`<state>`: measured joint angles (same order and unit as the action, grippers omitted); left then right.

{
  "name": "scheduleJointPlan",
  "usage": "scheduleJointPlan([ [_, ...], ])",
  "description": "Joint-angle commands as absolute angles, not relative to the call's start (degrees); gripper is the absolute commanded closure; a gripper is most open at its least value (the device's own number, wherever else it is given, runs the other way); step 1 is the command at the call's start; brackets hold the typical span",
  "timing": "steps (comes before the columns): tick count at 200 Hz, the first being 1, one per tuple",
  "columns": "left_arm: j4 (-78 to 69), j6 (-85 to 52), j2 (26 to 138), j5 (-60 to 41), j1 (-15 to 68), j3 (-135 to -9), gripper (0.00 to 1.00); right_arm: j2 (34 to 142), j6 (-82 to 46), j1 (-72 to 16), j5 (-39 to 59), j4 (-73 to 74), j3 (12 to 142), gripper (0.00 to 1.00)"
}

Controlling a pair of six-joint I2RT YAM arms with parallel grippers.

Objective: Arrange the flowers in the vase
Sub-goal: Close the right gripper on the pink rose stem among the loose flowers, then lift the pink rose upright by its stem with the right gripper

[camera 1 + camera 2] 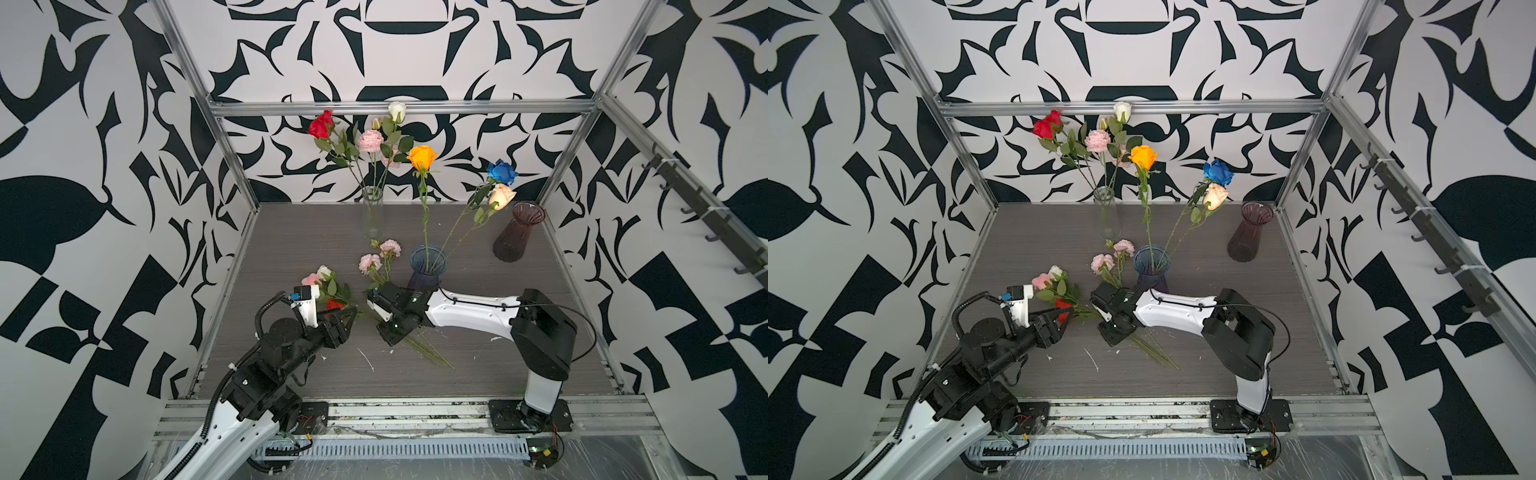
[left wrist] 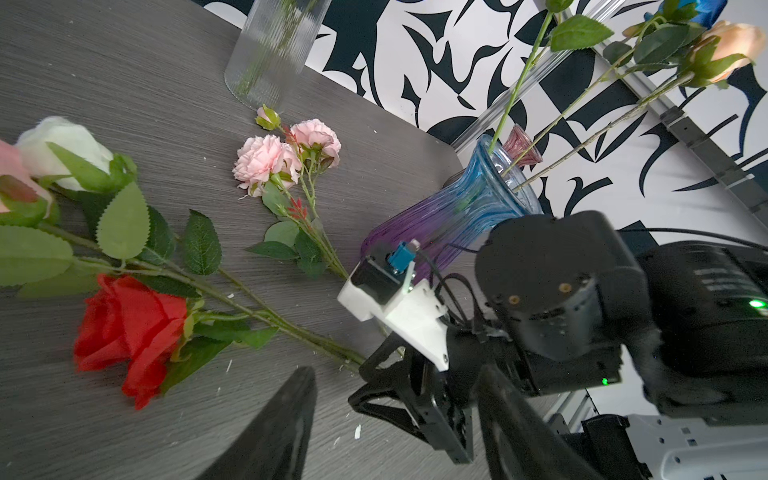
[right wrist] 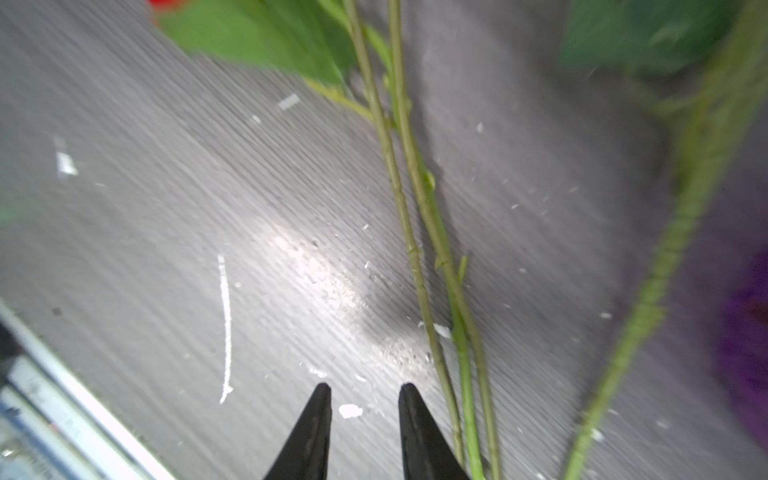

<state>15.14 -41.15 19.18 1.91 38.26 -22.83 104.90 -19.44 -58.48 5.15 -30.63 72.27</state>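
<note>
Nearest the front, the right gripper [image 3: 365, 395] hangs low over the grey table [image 1: 291, 249]. Its jaws are a small way apart with nothing between them. Several thin green stems [image 3: 415, 249] lie just beside one finger. The left gripper [image 1: 347, 323] hovers close by, spread wide and empty, next to a loose red rose [image 2: 129, 332].

The step in hand looks like picking one loose flower. To do it well, the right gripper should shift sideways until a single bare stem sits between its jaws, below the leaves. It should then close and lift slowly, because the stems lie touching and a neighbour may drag along. The left gripper could pin the rest.

The bundle also carries a loose white rose [image 2: 62, 149] and a pink rose [image 1: 309, 279]. A ruffled pale pink spray [image 2: 286, 153] lies apart from them, nearer the vases.

Just behind the right gripper stands a blue-and-purple vase [image 2: 449, 216]. It holds an orange rose [image 1: 422, 158], a blue rose [image 1: 502, 172] and a peach rose [image 1: 502, 196]. Farther back, a clear ribbed vase [image 1: 372, 212] holds a red rose [image 1: 321, 124], a white rose [image 1: 397, 110] and a ruffled pink bloom [image 1: 370, 140]. At the back right, a plum vase [image 1: 513, 241] appears empty.
</note>
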Motion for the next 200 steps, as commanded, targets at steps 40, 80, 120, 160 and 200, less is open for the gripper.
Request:
scheduleJointPlan([
  [40, 13.22, -42.30, 20.04, 1.49, 38.23, -23.21, 0.35, 106.96, -17.42, -56.08, 6.30, -32.46, 73.84, 0.67],
  [80, 13.35, -42.26, 20.17, 1.49, 38.24, -23.25, 0.35, 109.83, -17.00, -54.93, 8.17, -30.59, 72.57, 0.69],
  [120, 13.38, -42.19, 20.12, 1.58, 38.24, -22.94, 0.35, 110.22, -17.02, -54.93, 8.48, -30.40, 71.99, 0.73],
  [160, 13.09, -42.10, 20.65, 1.41, 38.30, -23.07, 0.35, 110.30, -16.64, -54.93, 8.29, -30.91, 72.28, 0.86],
  [200, 13.45, -42.45, 20.23, 1.32, 38.24, -22.86, 0.35, 109.07, -16.41, -55.19, 7.77, -30.41, 71.93, 0.99],
])
